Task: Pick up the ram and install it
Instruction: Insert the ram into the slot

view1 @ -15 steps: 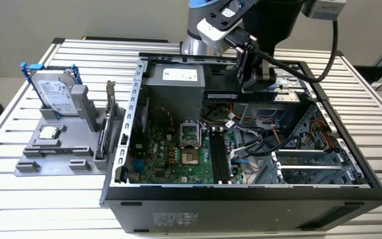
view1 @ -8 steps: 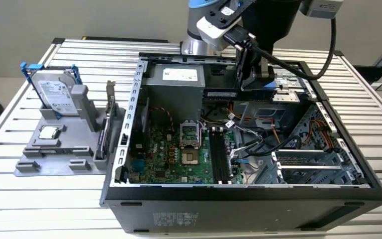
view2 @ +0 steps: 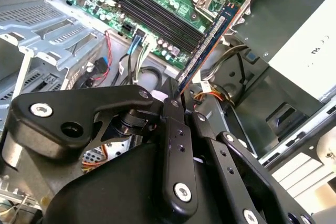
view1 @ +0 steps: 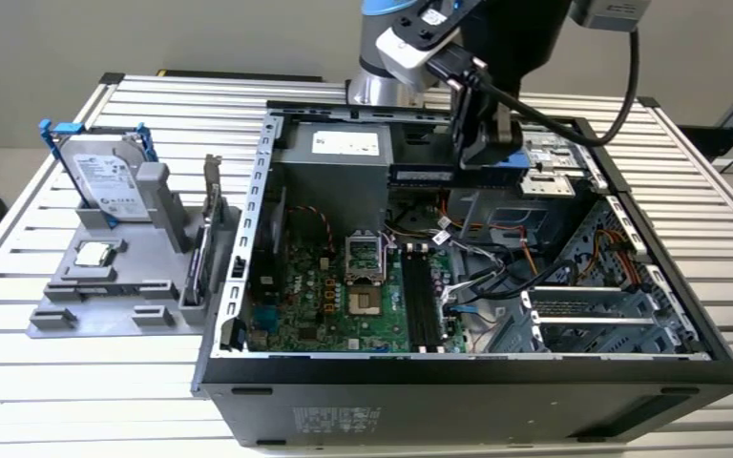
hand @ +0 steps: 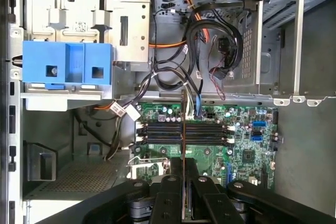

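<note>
Ram [view2: 210,39] clamped in gripper [view2: 176,94], long axis crossing slots [hand: 157,134].

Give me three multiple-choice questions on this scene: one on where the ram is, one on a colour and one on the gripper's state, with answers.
1. Where is the ram?
A. On the grey holder beside the hard drive
B. In the gripper, above the open case
C. Seated in a slot

2. What colour is the motherboard?
A. Red
B. Green
C. White

3. What state is the gripper in?
A. Open and empty
B. Shut on a cable
C. Shut on the ram

Answers:
1. B: the ram juts from the gripper over the case's inside.
2. B: the board is green in every view.
3. C: the second wrist view shows it clamped on the ram.
</note>
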Available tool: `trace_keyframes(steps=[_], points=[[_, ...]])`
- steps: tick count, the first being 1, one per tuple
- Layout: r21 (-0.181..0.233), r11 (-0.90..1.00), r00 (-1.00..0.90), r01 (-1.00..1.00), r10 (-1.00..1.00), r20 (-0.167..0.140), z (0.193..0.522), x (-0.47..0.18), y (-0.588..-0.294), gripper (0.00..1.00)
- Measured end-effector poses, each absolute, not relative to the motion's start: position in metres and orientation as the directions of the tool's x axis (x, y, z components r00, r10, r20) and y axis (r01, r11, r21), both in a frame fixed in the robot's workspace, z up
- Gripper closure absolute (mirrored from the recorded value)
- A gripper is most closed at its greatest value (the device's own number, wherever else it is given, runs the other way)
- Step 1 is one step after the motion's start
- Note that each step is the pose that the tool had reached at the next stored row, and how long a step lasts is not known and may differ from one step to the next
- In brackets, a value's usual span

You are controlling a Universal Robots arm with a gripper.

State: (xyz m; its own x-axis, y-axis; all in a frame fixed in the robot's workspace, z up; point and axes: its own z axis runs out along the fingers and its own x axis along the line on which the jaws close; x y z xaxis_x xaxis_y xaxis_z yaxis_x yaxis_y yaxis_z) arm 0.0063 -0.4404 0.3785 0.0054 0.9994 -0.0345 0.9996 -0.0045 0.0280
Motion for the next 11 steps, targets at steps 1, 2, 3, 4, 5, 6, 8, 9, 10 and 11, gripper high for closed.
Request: trace_keyframes(steps=[1,2,3,4,5,6,8,9,10,11], points=[[0.028,-0.004,0.005,1.0,0.999,-0.034,0.3784,0.0063,-0.4395,1.0],[0.028,-0.004,0.005,1.0,0.999,-0.035,0.3783,0.0063,-0.4387,1.0],[0.028,-0.004,0.005,1.0,0.999,-0.035,0.3781,0.0063,-0.4378,1.0],[0.028,-0.004,0.005,1.0,0.999,-0.035,0.378,0.0063,-0.437,1.0],[0.028,-0.004,0.005,1.0,0.999,-0.034,0.3778,0.0063,-0.4362,1.0],[0.028,-0.004,0.005,1.0,0.999,-0.035,0.3777,0.0063,-0.4354,1.0],[0.028,-0.004,0.005,1.0,0.999,-0.034,0.3774,0.0063,-0.4338,1.0],[0.028,-0.004,0.005,1.0,0.999,-0.034,0.3773,0.0063,-0.4331,1.0],[0.028,-0.004,0.005,1.0,0.999,-0.034,0.377,0.0063,-0.4323,1.0],[0.028,-0.004,0.005,1.0,0.999,-0.034,0.3769,0.0063,-0.4316,1.0]])
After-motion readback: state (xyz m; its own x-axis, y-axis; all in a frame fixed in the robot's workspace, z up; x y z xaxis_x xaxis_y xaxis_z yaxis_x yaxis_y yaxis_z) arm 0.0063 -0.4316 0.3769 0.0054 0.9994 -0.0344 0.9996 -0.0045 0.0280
